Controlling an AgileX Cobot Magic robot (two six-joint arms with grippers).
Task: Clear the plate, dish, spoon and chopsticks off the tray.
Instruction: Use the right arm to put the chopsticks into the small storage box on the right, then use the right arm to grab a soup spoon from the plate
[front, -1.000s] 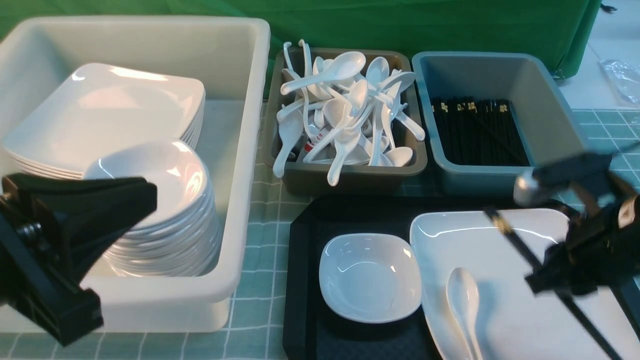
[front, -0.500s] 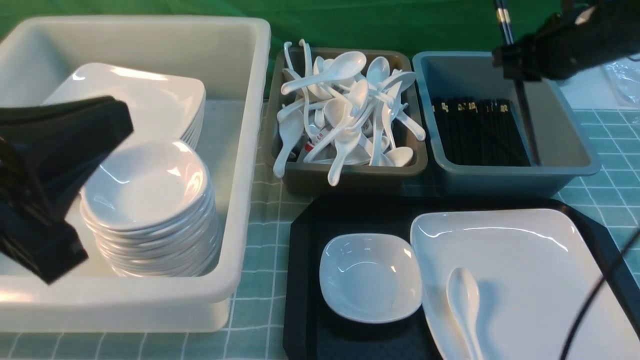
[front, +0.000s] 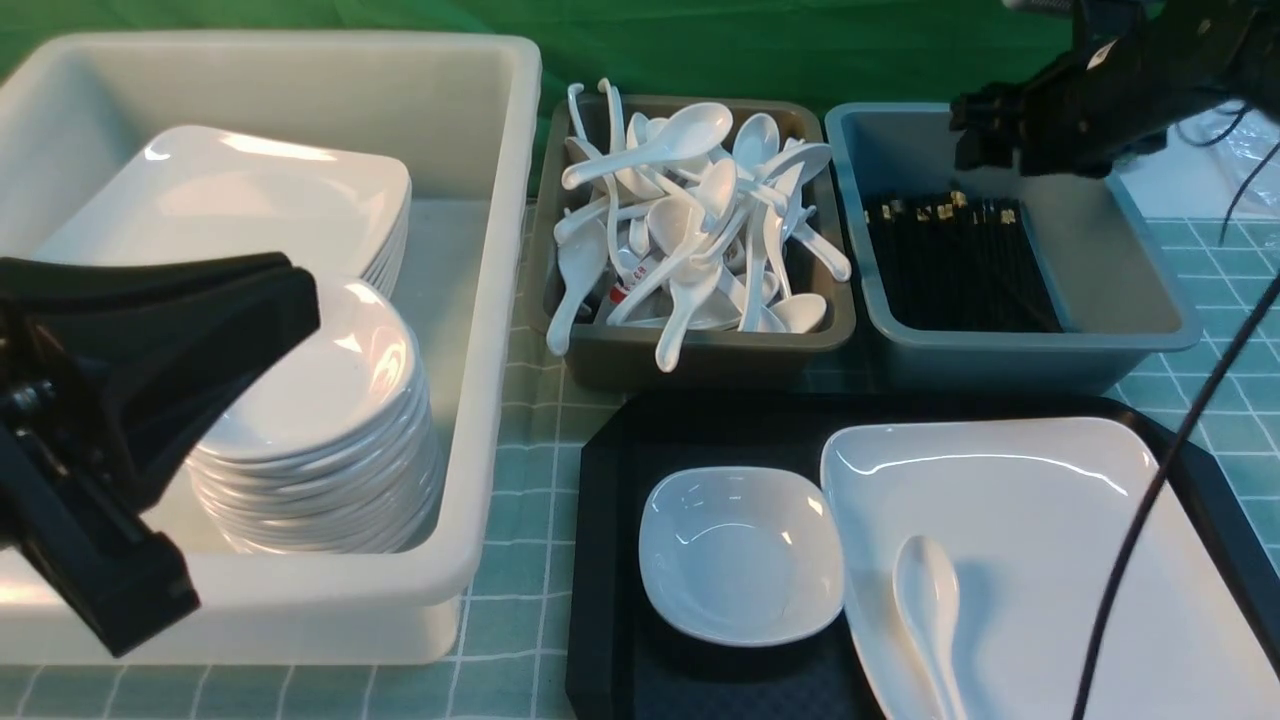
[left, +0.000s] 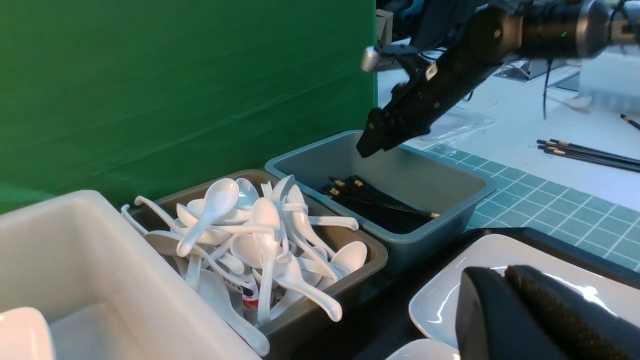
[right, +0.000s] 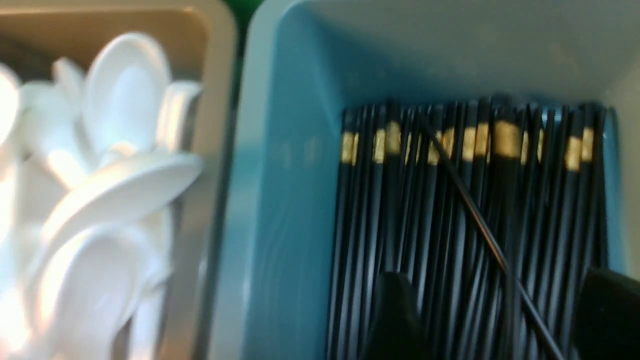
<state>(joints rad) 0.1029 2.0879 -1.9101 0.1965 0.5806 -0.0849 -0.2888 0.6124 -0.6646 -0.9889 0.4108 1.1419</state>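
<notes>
The right fingers (front: 985, 125), in the front view, hang over the blue bin (front: 1000, 360), arm stretched forward; the left fingers (front: 200, 320) hover before the tub (front: 480, 400), wrist cropped. Dish (front: 740, 555), plate (front: 1000, 480) and spoon (front: 925, 600) sit on the tray (front: 600, 520). Left wrist view: left fingers pressed together, empty. Right wrist view, blurred: right fingers parted, empty; chopsticks (right: 450, 225) lie in the blue bin among others.

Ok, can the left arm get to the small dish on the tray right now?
Probably yes. The dish sits uncovered on the left side of the tray, nothing in it. The left end effector hovers by the white tub, and the right end effector is away over the chopstick bin.
</notes>
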